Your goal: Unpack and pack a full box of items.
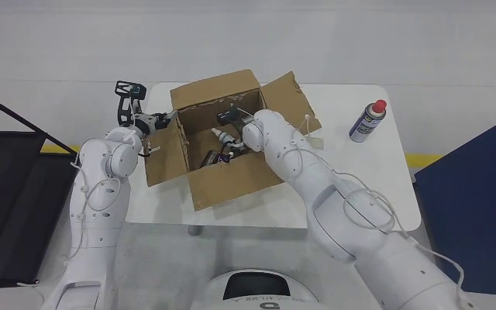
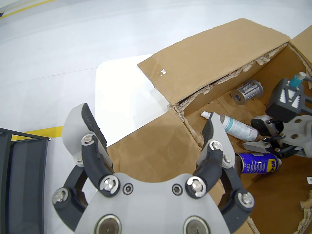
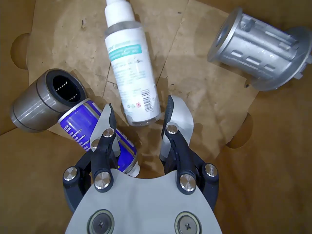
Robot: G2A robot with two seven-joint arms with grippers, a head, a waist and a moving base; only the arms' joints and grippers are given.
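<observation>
Bottle [image 3: 131,69] beside can [image 3: 78,120], inside box [image 1: 232,184]

Tabletop [image 1: 364,190]: white, rectangular, rounded corners; carries two items. Cardboard box [image 1: 232,182]: brown, open, flaps spread outward, set at an angle on the middle and left part. Spray can [image 1: 366,121]: blue, red cap, upright near the far right corner, well apart from the box.

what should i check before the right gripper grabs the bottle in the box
1. Right gripper open: ok.
2. Bottle base lined up with its finger gap: ok.
3. Height above bottle: cannot tell.
4. Blue can clear of the fingers: cannot tell, one overlaps it in the wrist view.
5. Left gripper away from the bottle: ok.
6. Box flaps open: ok.
</observation>
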